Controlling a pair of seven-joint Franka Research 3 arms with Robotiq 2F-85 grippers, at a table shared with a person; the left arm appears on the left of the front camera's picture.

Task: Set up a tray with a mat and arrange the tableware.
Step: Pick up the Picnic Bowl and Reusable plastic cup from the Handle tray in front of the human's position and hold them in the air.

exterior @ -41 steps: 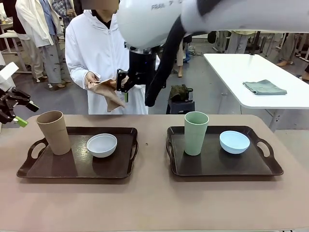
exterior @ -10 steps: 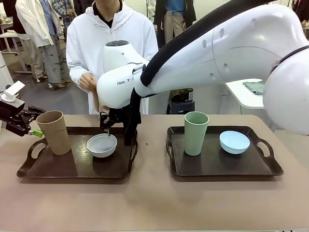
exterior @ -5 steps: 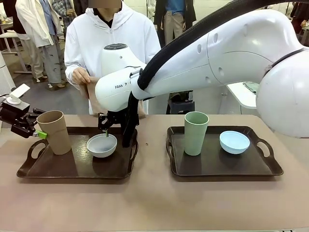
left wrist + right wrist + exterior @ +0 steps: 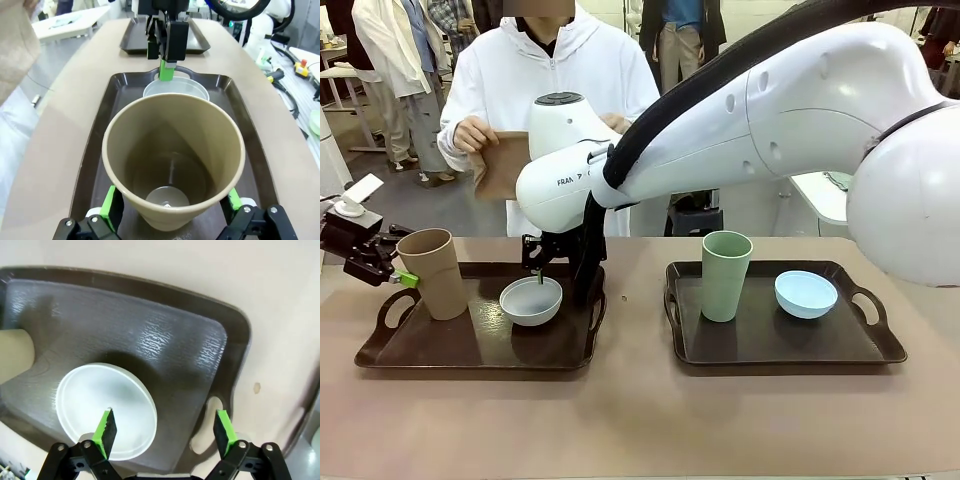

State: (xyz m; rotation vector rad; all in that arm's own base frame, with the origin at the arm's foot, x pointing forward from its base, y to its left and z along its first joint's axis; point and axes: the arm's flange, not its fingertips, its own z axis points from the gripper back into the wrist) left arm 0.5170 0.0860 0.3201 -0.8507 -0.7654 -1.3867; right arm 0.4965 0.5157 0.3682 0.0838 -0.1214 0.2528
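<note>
The right arm (image 4: 750,110) is glossy white, built of bulbous shells, with a black hose (image 4: 655,115) along it, a dark round cap (image 4: 558,99) and grey lettering (image 4: 568,181) near the wrist. The right gripper (image 4: 164,427) and left gripper (image 4: 171,200) are black, with bright green pads (image 4: 106,427) and small silver screws (image 4: 83,444). The person wears a white hooded jacket (image 4: 550,70) with long sleeves.

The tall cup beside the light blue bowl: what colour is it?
The cup is pale green, and it shows best in the front view.

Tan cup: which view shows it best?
Left wrist: it looks into the tan cup, rim and inside clear. Front shows its side on the left tray. Right wrist catches a tan sliver at the frame's left edge.
</note>
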